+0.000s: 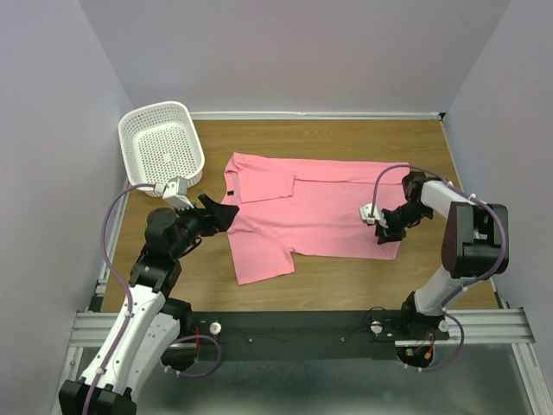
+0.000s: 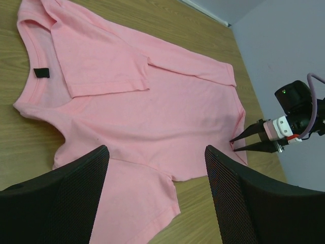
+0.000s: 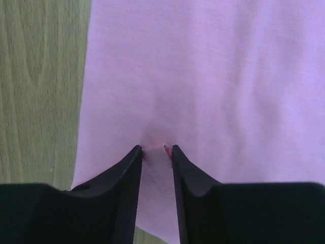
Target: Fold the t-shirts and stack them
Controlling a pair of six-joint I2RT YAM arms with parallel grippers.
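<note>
The pink shirt [image 1: 302, 212] lies spread on the bench [image 1: 346, 138], collar toward the left arm, with its far sleeve folded in over the chest. The right end effector [image 3: 155, 150] is narrowed on a small pinch of cloth near the hem corner. The left end effector [image 2: 156, 155] is spread wide by the near sleeve, holding nothing. A white basket [image 1: 160, 143] sits in the far left corner.

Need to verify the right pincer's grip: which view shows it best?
Right wrist view: the right pincer is close up, tips pinching a small pucker of the pink t-shirt. Top view shows it small at the shirt's hem end; left wrist shows it side-on, distant.
</note>
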